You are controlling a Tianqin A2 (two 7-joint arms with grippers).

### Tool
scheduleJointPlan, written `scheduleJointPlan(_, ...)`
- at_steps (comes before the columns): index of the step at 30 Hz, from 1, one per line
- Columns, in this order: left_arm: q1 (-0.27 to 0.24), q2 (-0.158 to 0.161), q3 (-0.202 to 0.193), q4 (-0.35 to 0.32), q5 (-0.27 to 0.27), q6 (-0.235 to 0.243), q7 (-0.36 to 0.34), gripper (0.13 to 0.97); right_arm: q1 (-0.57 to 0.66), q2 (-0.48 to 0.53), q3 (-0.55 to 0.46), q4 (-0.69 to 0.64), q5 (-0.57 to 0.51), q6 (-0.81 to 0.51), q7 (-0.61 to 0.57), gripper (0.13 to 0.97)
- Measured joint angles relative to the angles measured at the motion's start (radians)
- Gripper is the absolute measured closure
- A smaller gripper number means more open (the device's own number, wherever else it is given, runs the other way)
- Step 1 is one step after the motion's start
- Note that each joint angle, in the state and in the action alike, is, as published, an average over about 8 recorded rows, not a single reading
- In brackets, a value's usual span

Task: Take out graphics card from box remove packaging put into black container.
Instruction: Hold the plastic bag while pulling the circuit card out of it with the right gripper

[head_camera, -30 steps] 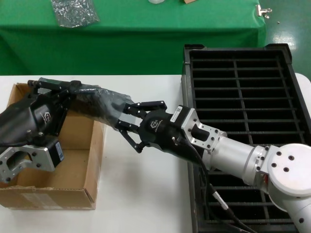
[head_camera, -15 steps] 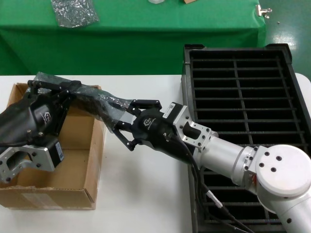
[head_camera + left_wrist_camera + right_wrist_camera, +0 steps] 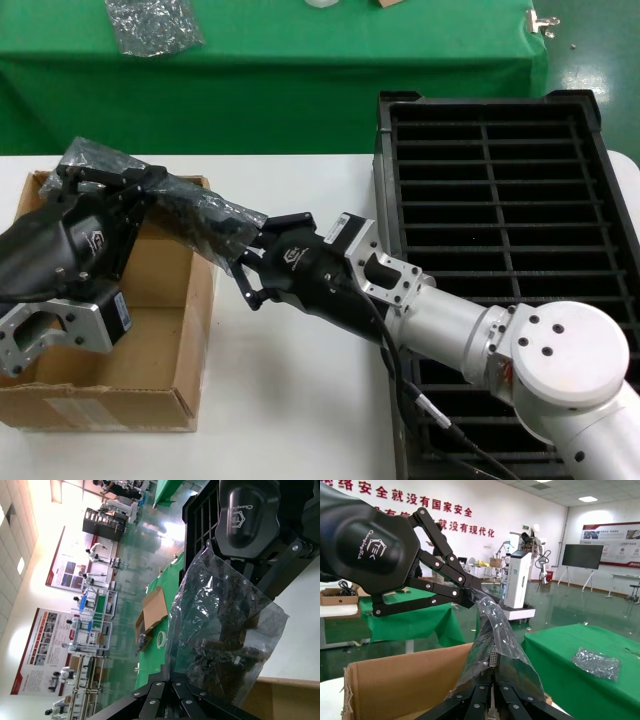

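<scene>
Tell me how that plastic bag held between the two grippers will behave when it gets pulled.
The bag looks thin and wrinkly, so it will probably crumple and stretch rather than stay stiff. Its shiny surface may slip from the right gripper or left gripper. The card inside likely weighs it down.

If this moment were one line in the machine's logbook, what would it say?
step: unbagging | left gripper: shut on packaging above box | right gripper: shut on packaging's other end | graphics card: inside bag | black container: waiting

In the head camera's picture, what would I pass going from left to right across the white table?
Brown cardboard carton → left pincer → long silvery translucent plastic bag → right pincer → large black slotted plastic tray.
</scene>
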Motion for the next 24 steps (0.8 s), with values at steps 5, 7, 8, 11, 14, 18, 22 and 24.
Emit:
scheduleJointPlan(5, 0.000, 0.000, 0.000, 0.000, 0.000, 0.000, 0.000, 0.958, -0.006, 0.001, -0.003, 0.012, -0.004, 0.007, 0.027, 0.935)
scheduleJointPlan(7, 0.000, 0.000, 0.000, 0.000, 0.000, 0.000, 0.000, 0.958, -0.012, 0.003, -0.004, 0.021, -0.008, 0.012, 0.045, 0.937)
scheduleJointPlan(8, 0.000, 0.000, 0.000, 0.000, 0.000, 0.000, 0.000, 0.958, -0.015, 0.004, -0.005, 0.026, -0.010, 0.016, 0.055, 0.938)
scheduleJointPlan(11, 0.000, 0.000, 0.000, 0.000, 0.000, 0.000, 0.000, 0.958, -0.027, 0.008, -0.007, 0.040, -0.018, 0.026, 0.085, 0.939)
scheduleJointPlan(14, 0.000, 0.000, 0.000, 0.000, 0.000, 0.000, 0.000, 0.958, -0.039, 0.011, -0.009, 0.050, -0.023, 0.037, 0.110, 0.939)
scheduleJointPlan(18, 0.000, 0.000, 0.000, 0.000, 0.000, 0.000, 0.000, 0.958, -0.052, 0.010, -0.008, 0.053, -0.025, 0.048, 0.131, 0.904)
scheduleJointPlan(22, 0.000, 0.000, 0.000, 0.000, 0.000, 0.000, 0.000, 0.958, -0.056, 0.004, -0.004, 0.044, -0.021, 0.056, 0.134, 0.869)
scheduleJointPlan(24, 0.000, 0.000, 0.000, 0.000, 0.000, 0.000, 0.000, 0.958, -0.054, -0.002, 0.000, 0.035, -0.014, 0.057, 0.130, 0.855)
